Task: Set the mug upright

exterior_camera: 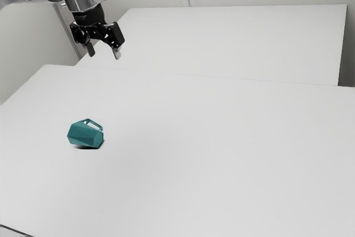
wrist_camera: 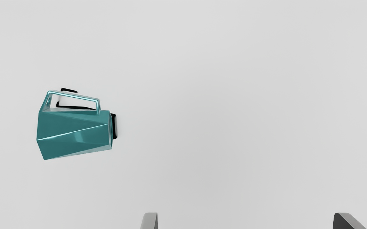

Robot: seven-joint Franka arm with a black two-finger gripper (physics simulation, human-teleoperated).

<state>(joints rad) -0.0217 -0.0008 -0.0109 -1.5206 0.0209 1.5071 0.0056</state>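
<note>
My gripper hangs high over the far part of the table, in the exterior view's upper left, its two fingers spread wide with nothing between them. A teal faceted mug lies on its side on the table, well below the gripper and nearer the exterior camera, its handle tilted upward. In the wrist view, the mug lies off to one side of the gripper, clear of both fingertips. Its handle and long body show there; the inside of the mug is hidden.
The mug rests on a broad white table. Behind it stands another white surface, with pale walls around. A thin dark line crosses the exterior view's lower left corner.
</note>
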